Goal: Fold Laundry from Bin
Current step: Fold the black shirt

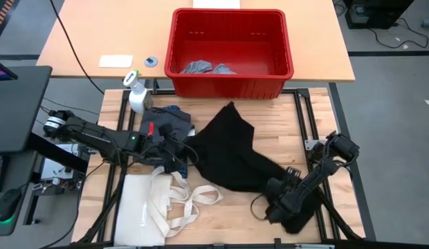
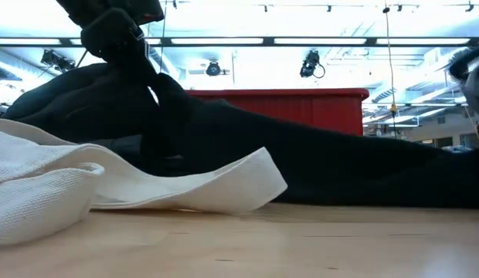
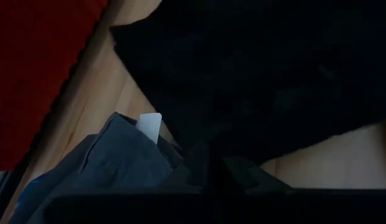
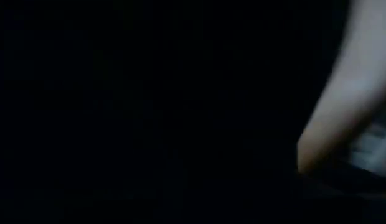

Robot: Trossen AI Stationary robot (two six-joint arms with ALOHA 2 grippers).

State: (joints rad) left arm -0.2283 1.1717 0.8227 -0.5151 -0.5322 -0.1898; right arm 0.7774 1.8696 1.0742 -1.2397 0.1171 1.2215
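From up top I read the large black garment as one crumpled spread on the wooden table, just in front of the big red plastic bin. Most of what I want to check is buried in that cloth. My right gripper sits at the black garment's corner farthest from the bin, and its fingers are lost against the dark fabric — I cannot tell whether they are parted or pinching, and its wrist camera gives me almost pure black. My left gripper is at the garment's opposite edge, fingers closed, apparently pinching the black cloth; in the low view its tip disappears into the folds.

Beside that edge, near the bin's front wall, lies a dark grey garment with a bit of blue showing; the left wrist camera shows its grey collar area and a small white tag, but I can read no writing on it. Inside the bin I count two small light grey pieces, partly cut off by the wall. A white spray bottle stands by the bin's front corner. One cream canvas tote bag with long looping handles lies on the far side of the black garment from the bin; faint print on it is illegible.
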